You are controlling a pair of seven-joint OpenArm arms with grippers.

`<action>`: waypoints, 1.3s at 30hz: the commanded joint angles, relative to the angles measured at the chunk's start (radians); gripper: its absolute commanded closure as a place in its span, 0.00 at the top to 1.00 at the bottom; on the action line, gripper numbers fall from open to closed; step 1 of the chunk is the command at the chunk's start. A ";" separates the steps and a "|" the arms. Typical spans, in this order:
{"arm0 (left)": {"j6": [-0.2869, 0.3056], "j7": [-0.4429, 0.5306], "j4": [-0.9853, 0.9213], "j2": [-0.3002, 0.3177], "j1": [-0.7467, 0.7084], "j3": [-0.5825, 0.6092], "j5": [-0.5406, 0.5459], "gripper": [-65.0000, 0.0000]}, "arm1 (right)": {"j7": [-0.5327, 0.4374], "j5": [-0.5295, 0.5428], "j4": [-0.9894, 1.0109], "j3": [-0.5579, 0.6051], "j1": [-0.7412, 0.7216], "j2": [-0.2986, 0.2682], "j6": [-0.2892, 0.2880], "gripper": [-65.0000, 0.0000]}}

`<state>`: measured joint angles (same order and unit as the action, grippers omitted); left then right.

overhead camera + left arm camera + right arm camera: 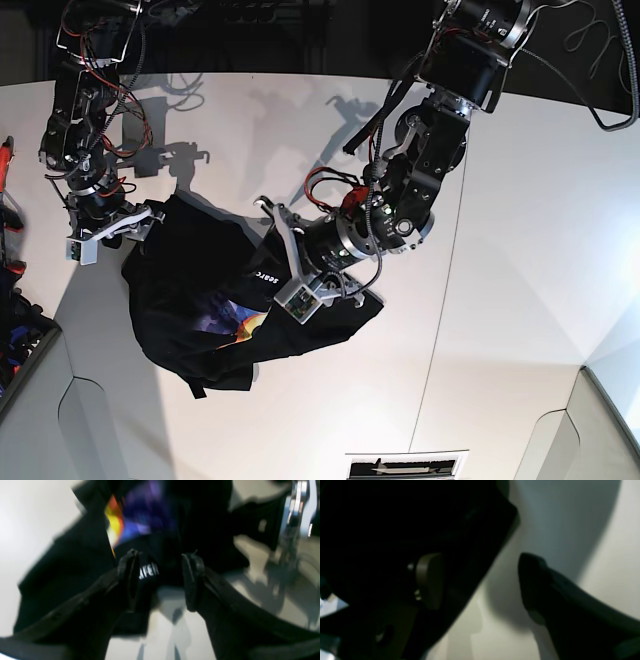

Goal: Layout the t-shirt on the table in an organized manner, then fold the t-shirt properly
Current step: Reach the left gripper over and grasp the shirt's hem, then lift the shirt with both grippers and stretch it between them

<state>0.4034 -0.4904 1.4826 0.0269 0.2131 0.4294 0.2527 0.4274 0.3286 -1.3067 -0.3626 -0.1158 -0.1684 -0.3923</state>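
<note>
The black t-shirt point(215, 295) lies crumpled at centre-left of the white worktop point(510, 230), not yet spread; left tool point(160, 580) and right tool point(480, 580) both gape empty, folding unstarted.

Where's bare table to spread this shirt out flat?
The table is bare right of the left arm, out to its edge, and along the front below the t-shirt. It is crowded on the base view's left, where the shirt lies crumpled between both arms.
</note>
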 commanded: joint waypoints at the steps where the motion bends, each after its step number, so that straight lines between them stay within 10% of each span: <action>1: -0.002 0.023 -0.003 -0.026 0.032 -0.002 0.011 0.47 | -0.024 0.011 -0.015 -0.003 -0.025 -0.011 -0.003 0.68; 13: -0.006 0.115 -0.192 -0.141 0.072 -0.002 -0.013 0.45 | -0.023 -0.016 -0.015 -0.002 -0.039 0.046 -0.004 0.68; 17: -0.053 0.158 -0.194 -0.143 0.072 -0.002 -0.062 0.00 | -0.021 -0.023 -0.015 -0.002 -0.039 0.055 -0.004 0.68; 25: -0.053 0.110 -0.114 -0.137 0.098 -0.075 -0.060 0.00 | -0.020 -0.042 -0.015 -0.002 -0.036 0.053 -0.004 0.68; 39: -0.079 0.015 0.095 0.138 0.063 -0.626 0.176 0.00 | -0.028 -0.049 -0.015 -0.002 -0.027 0.033 -0.005 0.68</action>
<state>0.3241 -0.4995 1.5574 0.1581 0.2577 -0.1967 0.4179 0.4232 0.2684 -1.3067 -0.3626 -0.1276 -0.1223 -0.3958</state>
